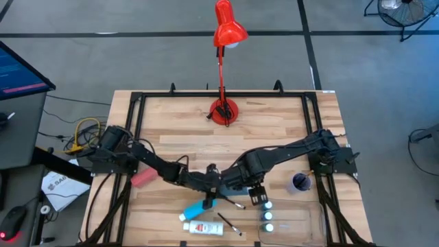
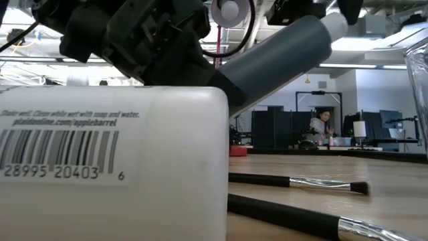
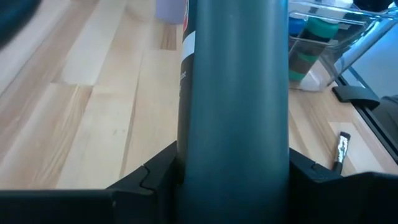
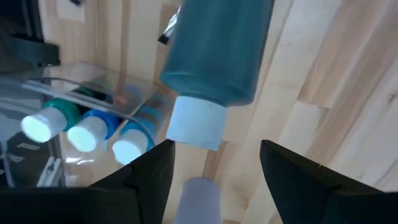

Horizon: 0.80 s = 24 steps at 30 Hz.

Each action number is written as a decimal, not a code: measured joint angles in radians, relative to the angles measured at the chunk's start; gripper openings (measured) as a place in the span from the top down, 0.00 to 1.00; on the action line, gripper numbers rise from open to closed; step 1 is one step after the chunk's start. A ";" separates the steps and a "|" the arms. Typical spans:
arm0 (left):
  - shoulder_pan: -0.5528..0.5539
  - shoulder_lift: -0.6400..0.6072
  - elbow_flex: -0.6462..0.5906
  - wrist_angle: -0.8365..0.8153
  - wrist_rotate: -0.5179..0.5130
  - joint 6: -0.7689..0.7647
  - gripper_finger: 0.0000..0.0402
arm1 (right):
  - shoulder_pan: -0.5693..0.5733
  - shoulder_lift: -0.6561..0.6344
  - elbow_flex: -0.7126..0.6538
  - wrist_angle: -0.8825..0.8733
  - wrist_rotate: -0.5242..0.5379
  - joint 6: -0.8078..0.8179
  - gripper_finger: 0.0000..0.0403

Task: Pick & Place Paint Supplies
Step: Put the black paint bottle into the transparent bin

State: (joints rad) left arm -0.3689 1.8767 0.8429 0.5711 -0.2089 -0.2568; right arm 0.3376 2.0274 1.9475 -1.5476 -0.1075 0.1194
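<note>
Left gripper (image 1: pixel 214 194) was clamped around the body of a teal paint bottle (image 1: pixel 200 206), held clear of the table (image 1: pixel 274 130) near its front centre. Bottle's long axis was tilted, white cap (image 2: pixel 332 25) pointing up and toward the right gripper (image 1: pixel 255 195), whose fingers (image 4: pixel 149 180) stood apart just beyond the cap, holding nothing. Low view showed the tilt, plus a white bottle (image 2: pixel 110 164) and two paintbrushes (image 2: pixel 297 182) lying on the wood. Right wrist view showed three capped bottles (image 4: pixel 87 130) inside the clear tray (image 4: pixel 93 78).
</note>
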 joint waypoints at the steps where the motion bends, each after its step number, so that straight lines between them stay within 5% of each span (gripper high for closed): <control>1: 0.002 0.000 0.005 -0.002 0.000 0.009 0.59 | 0.000 0.000 0.000 -0.002 -0.004 -0.003 0.43; 18: -0.006 0.000 0.027 0.015 0.023 0.007 0.61 | 0.011 0.000 0.000 -0.020 -0.063 0.060 0.43; 24: -0.006 0.000 0.027 0.014 0.019 0.007 0.61 | 0.000 0.006 0.000 -0.029 -0.076 0.132 0.36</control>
State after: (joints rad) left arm -0.3748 1.8763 0.8703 0.5850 -0.1896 -0.2493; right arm 0.3375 2.0335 1.9472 -1.5769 -0.1837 0.2513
